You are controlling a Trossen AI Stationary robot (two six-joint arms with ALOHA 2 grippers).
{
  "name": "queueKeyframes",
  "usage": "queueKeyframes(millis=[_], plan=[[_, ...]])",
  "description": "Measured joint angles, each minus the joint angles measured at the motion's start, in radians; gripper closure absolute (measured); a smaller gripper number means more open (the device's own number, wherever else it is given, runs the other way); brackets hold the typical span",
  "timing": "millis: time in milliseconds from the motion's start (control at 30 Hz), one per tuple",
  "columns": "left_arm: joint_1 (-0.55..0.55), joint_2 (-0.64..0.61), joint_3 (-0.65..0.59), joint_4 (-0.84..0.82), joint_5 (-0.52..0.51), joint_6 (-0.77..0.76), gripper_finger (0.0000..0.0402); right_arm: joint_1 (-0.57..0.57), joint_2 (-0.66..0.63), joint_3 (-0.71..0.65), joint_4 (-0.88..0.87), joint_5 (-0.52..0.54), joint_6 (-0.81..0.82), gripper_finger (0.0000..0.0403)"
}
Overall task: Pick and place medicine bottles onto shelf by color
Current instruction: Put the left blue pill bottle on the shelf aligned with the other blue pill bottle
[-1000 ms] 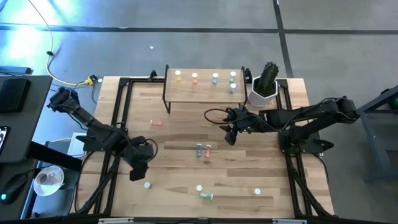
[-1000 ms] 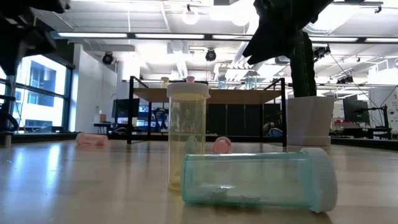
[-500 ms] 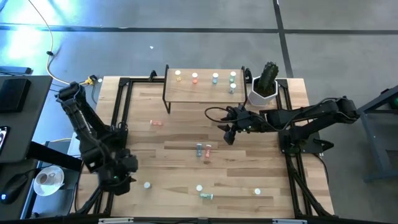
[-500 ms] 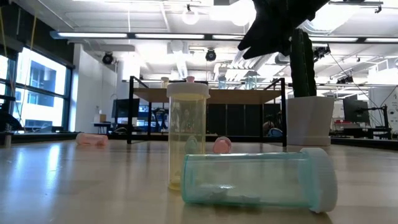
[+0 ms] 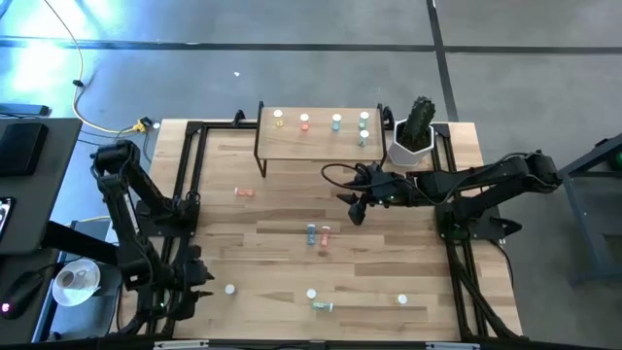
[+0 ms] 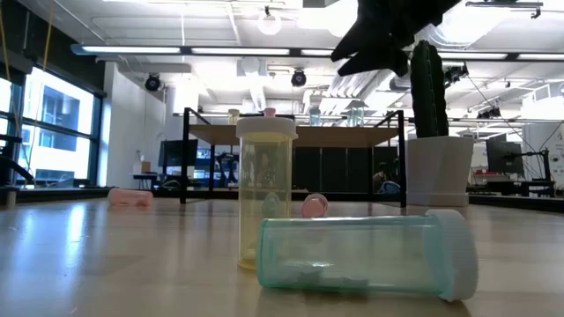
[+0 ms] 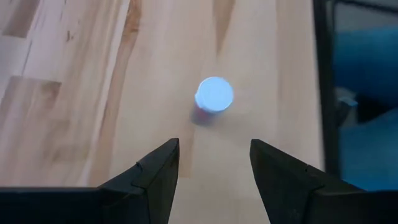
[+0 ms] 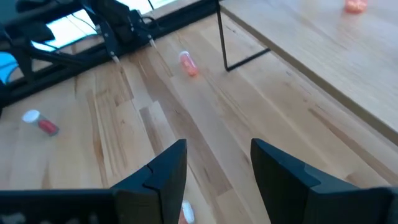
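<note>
My left gripper [image 5: 201, 284] [image 7: 214, 162] stands open at the table's near left. It points at an upright red medicine bottle with a white cap [image 7: 214, 98] [image 5: 230, 289], which stands just ahead of its fingers, untouched. My right gripper [image 5: 357, 210] [image 8: 217, 165] hovers open over the table's middle, in front of the shelf [image 5: 321, 136] [image 6: 295, 136]. Several capped bottles stand in a row on the shelf. Blue [image 5: 311, 233] and pink [image 5: 325, 234] bottles rest mid-table. A pink bottle [image 5: 244, 192] [image 8: 188, 63] lies on its side near the shelf's left leg.
A yellow bottle [image 6: 264, 189] stands near the front edge beside a green one lying on its side [image 6: 366, 255] [image 5: 323, 306]. Another bottle [image 5: 402, 299] stands at the near right. A white cactus pot [image 5: 412, 146] sits right of the shelf. Black frame rails [image 5: 185, 194] run along the table's sides.
My left gripper has swung from the table's left middle toward the near left corner and come lower, staying open. It now points at the white-capped red bottle. My right gripper has tipped a little in place. No bottle has moved.
</note>
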Motion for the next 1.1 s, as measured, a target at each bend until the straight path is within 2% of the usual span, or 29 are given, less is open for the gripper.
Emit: queueKeyframes(millis=[333,533,700,833,1100], plan=[[0.017,0.126,0.0,0.003,-0.014,0.068,0.0213,0.0,0.0,0.0,0.042,0.0,0.0,0.0233],[0.055,0.15,0.0,0.088,-0.01,0.183,0.0213,0.0,0.0,0.0,0.042,0.0,-0.008,0.0233],[0.119,0.18,0.0,0.178,0.066,0.297,0.0213,0.0,0.0,0.0,0.042,0.0,-0.027,0.0233],[0.175,0.205,0.0,0.213,0.16,0.31,0.0213,0.0,0.0,0.0,0.042,-0.004,-0.027,0.0233],[0.209,0.234,0.0,0.269,0.157,0.301,0.0213,0.002,0.0,0.0,0.041,-0.016,-0.028,0.0233]])
